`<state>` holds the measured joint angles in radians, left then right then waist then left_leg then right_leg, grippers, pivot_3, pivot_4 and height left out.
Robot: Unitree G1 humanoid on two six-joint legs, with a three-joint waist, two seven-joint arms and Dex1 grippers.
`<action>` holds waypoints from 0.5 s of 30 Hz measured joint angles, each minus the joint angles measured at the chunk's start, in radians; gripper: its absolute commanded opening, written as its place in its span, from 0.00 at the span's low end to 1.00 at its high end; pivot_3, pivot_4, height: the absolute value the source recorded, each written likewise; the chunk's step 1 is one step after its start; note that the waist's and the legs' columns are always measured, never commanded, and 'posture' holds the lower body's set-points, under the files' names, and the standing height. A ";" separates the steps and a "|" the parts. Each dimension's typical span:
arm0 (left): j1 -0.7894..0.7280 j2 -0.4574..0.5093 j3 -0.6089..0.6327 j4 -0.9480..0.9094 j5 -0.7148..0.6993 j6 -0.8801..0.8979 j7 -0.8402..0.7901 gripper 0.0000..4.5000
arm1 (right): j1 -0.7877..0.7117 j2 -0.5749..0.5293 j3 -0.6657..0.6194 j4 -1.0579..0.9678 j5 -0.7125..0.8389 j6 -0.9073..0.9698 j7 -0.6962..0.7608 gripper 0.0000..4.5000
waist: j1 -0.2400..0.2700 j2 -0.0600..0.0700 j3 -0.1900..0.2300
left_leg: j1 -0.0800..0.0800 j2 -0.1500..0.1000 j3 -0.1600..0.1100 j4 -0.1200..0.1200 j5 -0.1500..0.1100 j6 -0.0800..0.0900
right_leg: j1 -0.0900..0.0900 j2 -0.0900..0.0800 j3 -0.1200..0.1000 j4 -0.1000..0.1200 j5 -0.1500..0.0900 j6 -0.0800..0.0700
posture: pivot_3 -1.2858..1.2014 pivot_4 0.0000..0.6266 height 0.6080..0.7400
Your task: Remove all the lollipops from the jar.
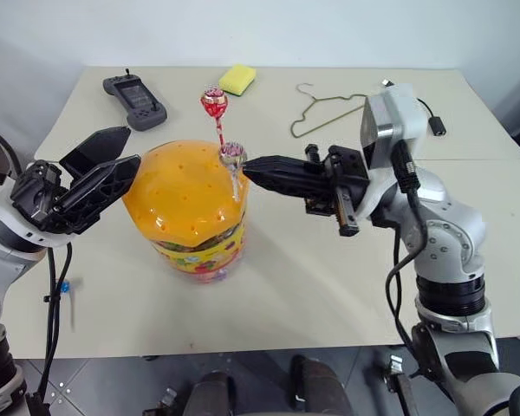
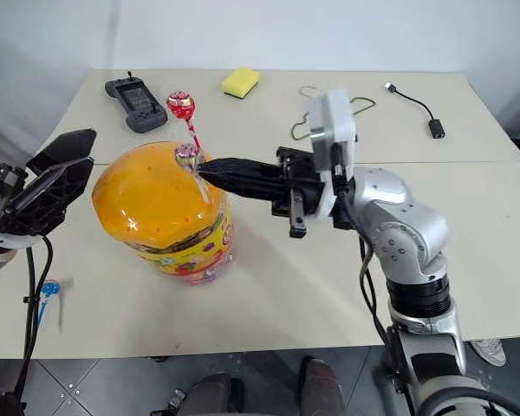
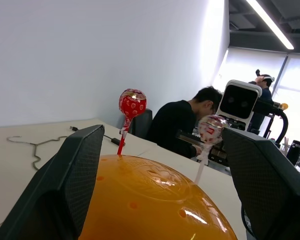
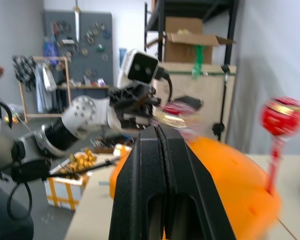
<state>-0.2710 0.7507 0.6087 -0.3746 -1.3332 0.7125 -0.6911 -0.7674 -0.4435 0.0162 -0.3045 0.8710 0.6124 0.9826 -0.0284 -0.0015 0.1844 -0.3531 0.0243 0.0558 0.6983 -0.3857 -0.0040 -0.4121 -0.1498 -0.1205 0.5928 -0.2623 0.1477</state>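
The jar (image 1: 195, 204), with its orange domed lid, stands mid-table. A red lollipop (image 1: 214, 102) sticks upright out of the lid's far side. A white lollipop (image 1: 232, 154) leans from the lid's right side, and my right gripper (image 1: 245, 168) reaches in from the right, shut, its fingertips just beside the candy. To the jar's left my left gripper (image 1: 132, 147) is open, its fingers flanking the lid (image 3: 150, 195) without touching it. A blue lollipop (image 2: 49, 289) lies on the table near the front left edge.
A grey game controller (image 1: 134, 100), a yellow sponge (image 1: 237, 79), a wire hanger (image 1: 325, 108) and a black cable adapter (image 2: 416, 108) lie along the back of the table (image 1: 329, 286). A person (image 3: 182, 125) sits beyond the table.
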 measured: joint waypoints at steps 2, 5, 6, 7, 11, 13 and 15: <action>0.000 0.000 0.000 0.000 0.000 -0.004 0.001 0.88 | 0.005 -0.011 -0.003 0.010 0.010 0.013 0.011 0.01 | 0.000 0.000 0.000 | 0.000 0.000 0.000 0.000 0.000 0.000 | 0.000 0.000 0.000 0.000 0.000 0.000 | 0.52 0.24 1.00; 0.000 0.000 -0.001 0.000 0.000 -0.005 -0.001 0.88 | 0.022 -0.041 0.006 0.017 0.010 0.025 0.047 0.12 | 0.000 0.000 0.000 | 0.000 0.000 0.000 0.000 0.000 0.000 | 0.000 0.000 0.000 0.000 0.000 0.000 | 0.52 0.24 1.00; 0.000 0.000 0.000 0.001 0.000 -0.005 -0.002 0.88 | 0.037 -0.062 0.011 0.017 0.003 0.027 0.060 0.19 | 0.001 0.000 0.000 | 0.000 0.000 0.000 0.000 0.000 0.000 | 0.000 0.000 0.000 0.000 0.000 0.000 | 0.52 0.24 1.00; 0.001 0.000 0.001 0.001 0.000 -0.005 -0.004 0.88 | 0.051 -0.068 0.017 0.017 -0.008 0.027 0.072 0.27 | 0.002 0.000 0.000 | 0.000 0.000 0.000 0.000 0.000 0.000 | 0.000 0.000 0.000 -0.001 0.000 0.000 | 0.52 0.24 1.00; 0.016 0.006 0.013 0.006 0.000 -0.005 -0.033 0.88 | 0.073 -0.015 0.039 0.016 -0.096 -0.045 0.028 0.55 | 0.000 0.000 0.000 | 0.000 0.000 0.001 0.000 0.000 0.000 | 0.000 0.000 0.000 0.000 0.000 0.000 | 0.52 0.24 1.00; 0.031 0.011 0.021 0.011 0.000 -0.005 -0.055 0.88 | 0.060 -0.013 0.059 0.016 -0.145 -0.048 -0.011 0.69 | -0.002 0.000 0.000 | 0.000 0.000 0.002 0.000 0.000 0.000 | -0.001 0.000 0.000 0.000 0.000 0.000 | 0.52 0.24 1.00; 0.066 0.017 0.043 0.026 0.001 -0.005 -0.087 0.88 | 0.042 -0.001 0.065 0.017 -0.160 -0.047 -0.024 0.69 | -0.002 0.000 0.000 | 0.000 0.001 0.002 -0.001 0.000 0.000 | -0.001 0.000 0.000 -0.001 0.000 0.000 | 0.52 0.24 1.00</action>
<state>-0.2048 0.7677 0.6513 -0.3482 -1.3322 0.7074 -0.7784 -0.7257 -0.4440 0.0811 -0.2876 0.7113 0.5651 0.9588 -0.0307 -0.0013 0.1846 -0.3530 0.0248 0.0576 0.6977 -0.3858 -0.0042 -0.4130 -0.1493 -0.1201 0.5923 -0.2624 0.1477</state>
